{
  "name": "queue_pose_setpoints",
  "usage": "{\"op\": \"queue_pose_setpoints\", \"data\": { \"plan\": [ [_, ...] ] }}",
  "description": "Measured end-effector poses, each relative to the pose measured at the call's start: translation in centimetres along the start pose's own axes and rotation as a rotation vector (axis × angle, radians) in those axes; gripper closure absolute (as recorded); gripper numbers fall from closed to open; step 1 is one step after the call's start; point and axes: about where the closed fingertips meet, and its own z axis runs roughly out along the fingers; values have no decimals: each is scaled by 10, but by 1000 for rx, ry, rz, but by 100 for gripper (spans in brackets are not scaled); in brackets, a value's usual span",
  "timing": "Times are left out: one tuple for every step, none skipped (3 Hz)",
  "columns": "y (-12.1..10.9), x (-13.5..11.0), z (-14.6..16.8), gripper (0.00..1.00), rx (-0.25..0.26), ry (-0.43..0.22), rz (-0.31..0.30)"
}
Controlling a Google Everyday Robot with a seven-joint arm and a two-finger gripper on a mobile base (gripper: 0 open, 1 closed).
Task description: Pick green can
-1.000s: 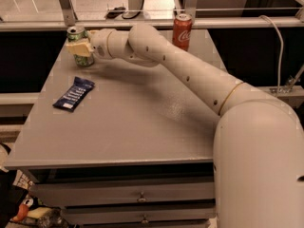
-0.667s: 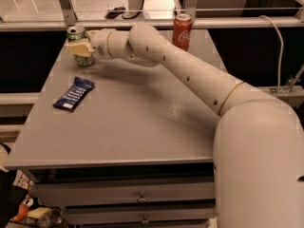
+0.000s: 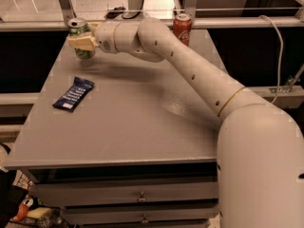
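The green can (image 3: 79, 28), with a silver top, is at the far left corner of the grey table (image 3: 142, 113). My gripper (image 3: 83, 42) reaches in from the right, and its pale fingers (image 3: 81, 42) are shut around the can's middle. The can's bottom edge looks a little above the table surface, with a shadow under it. The white arm (image 3: 190, 65) stretches across the table from the lower right.
A red Coca-Cola can (image 3: 182, 27) stands at the table's far edge, just behind the arm. A blue snack packet (image 3: 73, 93) lies flat on the left side. A rail (image 3: 152, 23) and posts run behind the table. Drawers (image 3: 140, 196) sit below the front edge.
The gripper and the green can in it have moved up slightly from the table. The red can and the blue packet have not moved.
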Motion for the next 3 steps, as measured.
{"op": "queue_pose_setpoints", "data": {
  "plan": [
    [-8,-26,-24,100,-9,-24,-73],
    [-11,-43,-46,100,5,-27,-119],
    [-12,-54,-61,100,19,-43,-146]
  ]
}}
